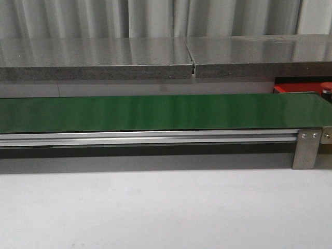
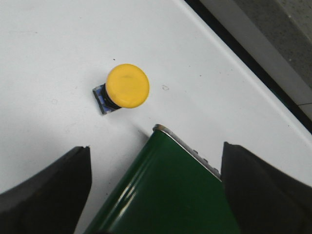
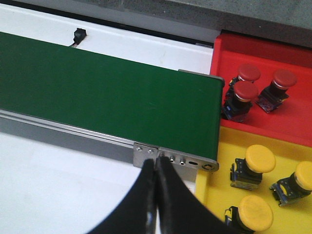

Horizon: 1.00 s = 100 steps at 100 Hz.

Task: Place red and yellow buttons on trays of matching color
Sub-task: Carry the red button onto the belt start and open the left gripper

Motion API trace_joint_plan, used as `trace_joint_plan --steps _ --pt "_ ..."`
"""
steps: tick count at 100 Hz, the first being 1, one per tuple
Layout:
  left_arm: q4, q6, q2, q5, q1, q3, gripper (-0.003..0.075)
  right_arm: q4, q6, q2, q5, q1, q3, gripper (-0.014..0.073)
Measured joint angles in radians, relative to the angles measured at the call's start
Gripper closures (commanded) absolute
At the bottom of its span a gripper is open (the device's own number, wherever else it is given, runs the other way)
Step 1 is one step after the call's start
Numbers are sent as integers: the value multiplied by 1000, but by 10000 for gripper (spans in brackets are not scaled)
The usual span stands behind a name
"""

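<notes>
In the left wrist view a yellow button (image 2: 127, 86) with a dark base stands alone on the white table, just beyond the belt's end. My left gripper (image 2: 156, 146) is open above that end and holds nothing. The button lies apart from its fingers (image 2: 53, 195). In the right wrist view the red tray (image 3: 292, 122) holds three red buttons (image 3: 246, 91). The yellow tray (image 3: 219, 195) beside it holds three yellow buttons (image 3: 260, 158). My right gripper (image 3: 156, 163) is shut and empty over the belt's near rail, next to the yellow tray. Neither gripper shows in the front view.
The long green belt (image 1: 155, 111) runs across the table on an aluminium rail (image 1: 150, 137) with a metal bracket (image 1: 307, 148). A grey shelf (image 1: 155, 57) stands behind it. The red tray's corner (image 1: 293, 88) shows at the far right. A small black sensor (image 3: 79, 35) sits behind the belt.
</notes>
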Motion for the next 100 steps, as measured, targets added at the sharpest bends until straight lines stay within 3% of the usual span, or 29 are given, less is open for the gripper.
trace_joint_plan --steps 65,100 --pt "6 -163 340 135 18 -369 207 0 0 0 2 0 0 660" --pt "8 -176 430 148 18 -416 209 0 0 0 2 0 0 660"
